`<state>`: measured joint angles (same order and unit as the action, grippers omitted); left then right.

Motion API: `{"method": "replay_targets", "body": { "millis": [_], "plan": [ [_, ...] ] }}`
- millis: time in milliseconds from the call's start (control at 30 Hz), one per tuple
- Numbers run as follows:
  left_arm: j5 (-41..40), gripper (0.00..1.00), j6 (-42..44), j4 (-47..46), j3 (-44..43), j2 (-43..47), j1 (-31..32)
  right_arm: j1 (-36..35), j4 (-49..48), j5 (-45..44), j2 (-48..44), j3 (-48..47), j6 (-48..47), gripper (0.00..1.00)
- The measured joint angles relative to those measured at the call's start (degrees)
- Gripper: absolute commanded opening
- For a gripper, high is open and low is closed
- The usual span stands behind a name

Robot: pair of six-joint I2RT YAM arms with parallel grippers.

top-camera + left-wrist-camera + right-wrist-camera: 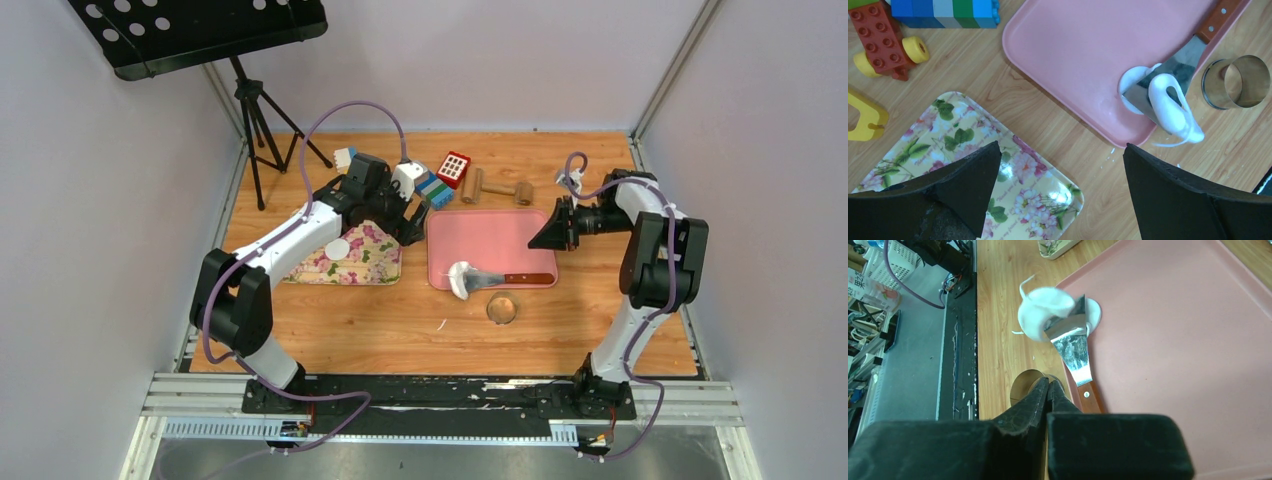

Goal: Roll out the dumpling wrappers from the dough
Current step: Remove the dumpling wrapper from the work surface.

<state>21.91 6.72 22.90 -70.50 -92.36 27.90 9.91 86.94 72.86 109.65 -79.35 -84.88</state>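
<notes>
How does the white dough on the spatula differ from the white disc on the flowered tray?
The round white disc is a neat circle; the white dough scrap is a ragged loop with a thin tail. The disc lies flat on the flowered tray; the scrap drapes over the metal spatula blade, overhanging the pink tray. Both are white.

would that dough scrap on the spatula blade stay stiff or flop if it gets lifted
Probably floppy: the dough scrap droops in a loop over the spatula blade and past the rim of the pink tray. Likely stretchy and a bit sticky, since a thin strand trails from it, so it may cling rather than slide off.
</notes>
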Motion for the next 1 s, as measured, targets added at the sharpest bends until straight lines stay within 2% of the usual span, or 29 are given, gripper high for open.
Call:
{"method": "replay_targets", "body": {
  "millis": [233, 267, 367, 467, 533, 567, 700, 767, 900, 1000],
  "plan": [
    [0.00, 1.00, 0.00, 0.00, 0.00, -0.02, 0.00, 0.72, 1.88, 0.46, -0.02, -0.94, -0.96, 0.00],
    [0.00, 1.00, 0.00, 0.00, 0.00, -0.02, 0.00, 0.72, 1.44, 0.07, -0.15, -1.03, -0.26, 0.03],
    [0.00, 1.00, 0.02, 0.00, 0.00, -0.02, 0.00, 0.72, -1.99, -3.23, -2.08, -0.68, 3.50, 0.32],
    [0.00, 1.00, 0.02, 0.00, 0.00, -0.02, 0.00, 0.72, -9.25, -9.05, -8.37, 2.60, 7.96, 0.60],
    [-0.04, 1.00, 0.02, 0.00, 0.00, -0.02, 0.00, 0.63, -15.56, -14.47, -15.78, 7.10, 9.35, 0.89],
    [-0.04, 1.00, 0.04, -0.02, 0.00, -0.02, 0.00, 0.61, -17.94, -16.98, -19.98, 9.44, 9.57, 0.98],
    [-0.20, 1.00, 0.11, -0.02, 0.00, -0.02, -0.04, 0.59, -27.39, -23.78, -35.28, 17.75, 9.35, 1.00],
    [-0.22, 1.00, 0.13, -0.02, 0.00, -0.02, -0.09, 0.04, -30.91, -25.97, -39.12, 19.87, 8.90, 0.99],
    [-0.22, 1.00, 0.22, -0.02, 0.00, -0.02, -0.17, -3.48, -36.11, -31.08, -36.48, 20.17, 7.91, 0.87],
    [-0.17, 1.00, 0.26, 0.04, -0.09, -0.02, -0.20, -6.14, -38.97, -34.01, -31.76, 20.85, 5.60, 0.86]
  ]
}}
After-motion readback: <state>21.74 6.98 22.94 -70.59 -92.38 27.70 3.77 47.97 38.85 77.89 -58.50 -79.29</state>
